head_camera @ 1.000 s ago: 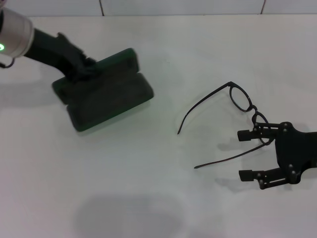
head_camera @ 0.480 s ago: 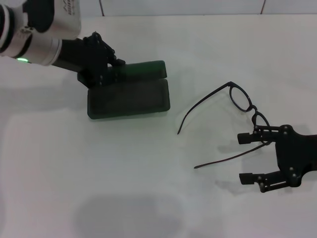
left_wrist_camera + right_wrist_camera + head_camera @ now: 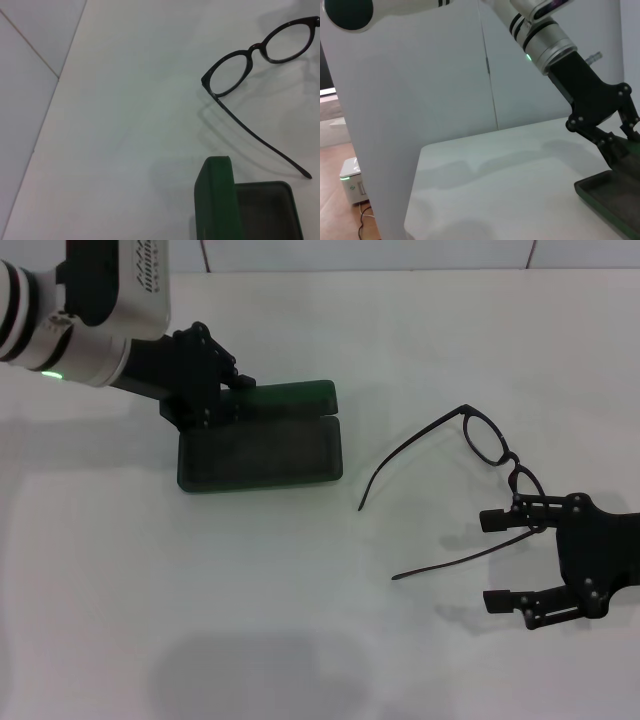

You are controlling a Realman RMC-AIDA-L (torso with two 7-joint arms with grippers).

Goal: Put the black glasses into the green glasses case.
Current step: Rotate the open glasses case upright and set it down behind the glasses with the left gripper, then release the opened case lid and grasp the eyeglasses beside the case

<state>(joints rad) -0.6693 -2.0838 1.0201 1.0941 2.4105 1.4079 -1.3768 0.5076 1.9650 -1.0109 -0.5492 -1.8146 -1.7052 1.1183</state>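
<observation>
1. Table [image 3: 300, 640] is white; its far edge meets the wall at the top of the head view. Bare surface in front of and between the case and the glasses.
2. Case [image 3: 260, 445] is left of centre, open, green shell, dark lining up. Lid [image 3: 285, 398] stands along the far side. Long axis runs left-right.
3. Left gripper [image 3: 235, 390] is at the lid's left end, clamped on it.
4. Glasses [image 3: 480, 455] lie right of centre, one temple tip close to the case: thin black frame, clear roundish lenses, temples unfolded.
5. Lens front runs diagonally, far-left to near-right. Temples point toward the near-left, tips toward the table's middle.
6. Right gripper [image 3: 500, 560] is at the near-right, fingers spread wide, holding nothing. Upper finger [image 3: 500, 517] is over part of the nearer lens; the nearer temple passes between the fingers.
</observation>
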